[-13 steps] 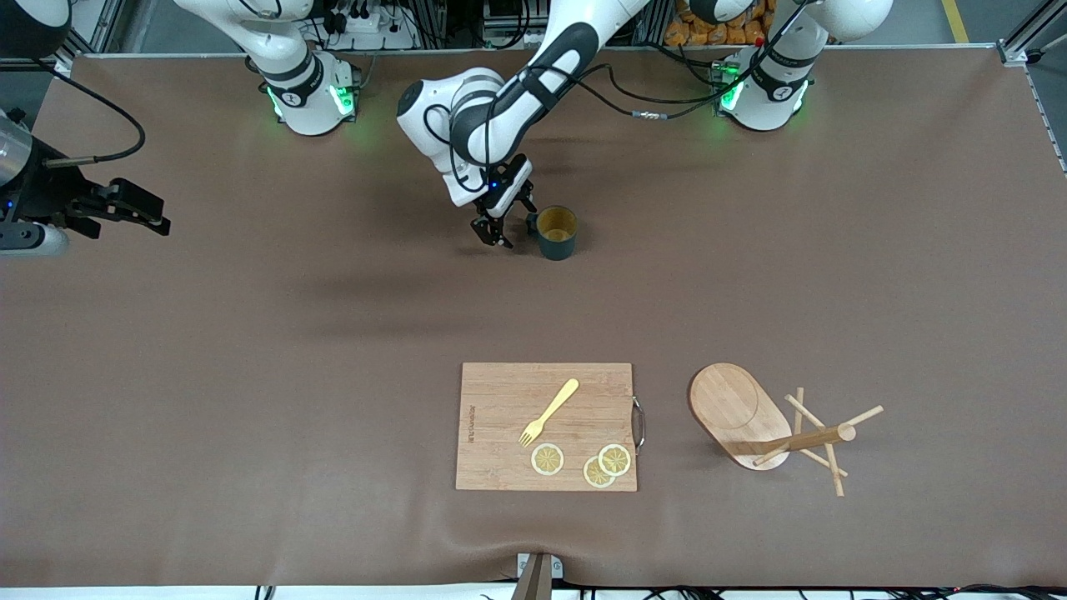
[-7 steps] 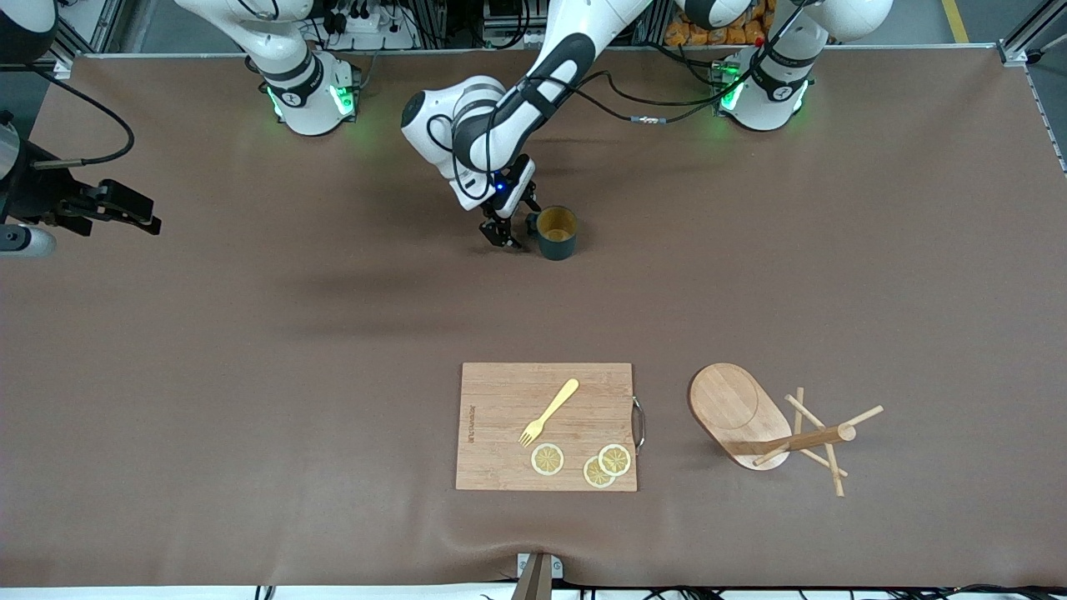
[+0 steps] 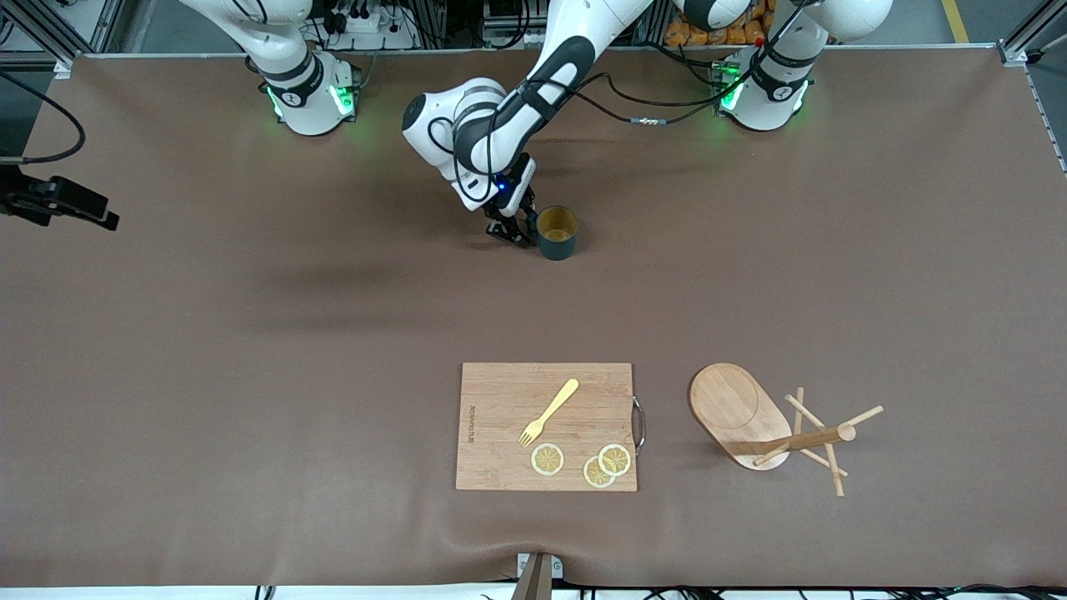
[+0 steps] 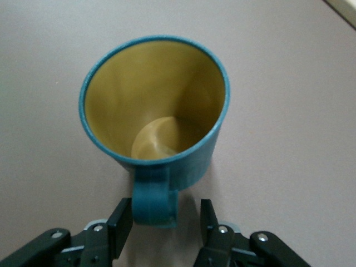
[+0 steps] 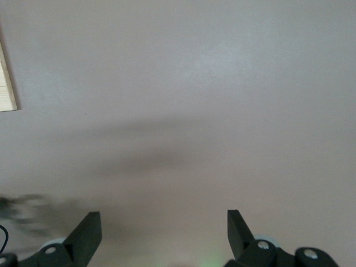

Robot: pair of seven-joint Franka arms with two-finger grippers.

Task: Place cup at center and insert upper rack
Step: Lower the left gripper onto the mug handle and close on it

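The cup, dark teal with a yellowish inside, stands upright on the brown table, nearer the robots' bases than the cutting board. Its handle sits between the jaws of my left gripper. One finger touches the handle, and a gap shows at the other, so the gripper is open. The upper rack, a light wooden mug tree, stands upright beside the board, toward the left arm's end. My right gripper hangs open and empty over bare table at the right arm's end.
A wooden cutting board lies near the front edge with a yellow fork and three lemon slices on it. A corner of it shows in the right wrist view. Brown table mat lies between cup and board.
My left gripper has slid in toward the cup and its jaws have narrowed around the handle. The right arm has pulled back toward the table's edge. The cup has not moved.
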